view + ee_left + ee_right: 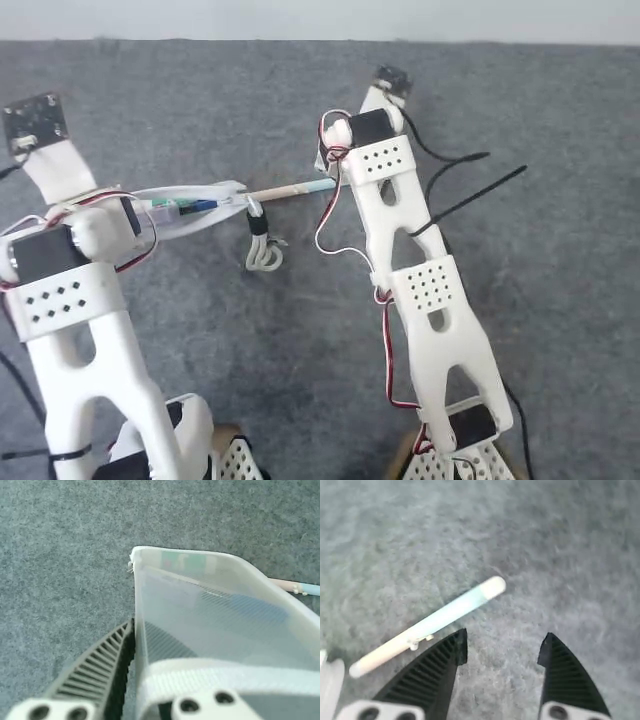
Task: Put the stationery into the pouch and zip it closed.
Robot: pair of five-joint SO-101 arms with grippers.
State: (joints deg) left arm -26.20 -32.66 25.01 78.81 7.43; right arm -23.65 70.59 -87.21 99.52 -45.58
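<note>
Grey, carpet-textured tabletop (200, 110). Lying on it: a beige-to-light-blue pen (295, 189), one end just beside the clear pouch (195, 208); a small black-and-white looped cord (263, 248) near that end; a thin black cable (480, 197) well apart.

The pouch (210, 625) runs off the frame in the left wrist view, and its wall hides one finger of the left gripper (142, 645). From above, its 9 o'clock end lies under the left arm (70, 260). The blue and green things (188, 207) inside it are too small to name. The pen (290, 190) vanishes at 3 o'clock beneath the right arm (375, 155).
</note>
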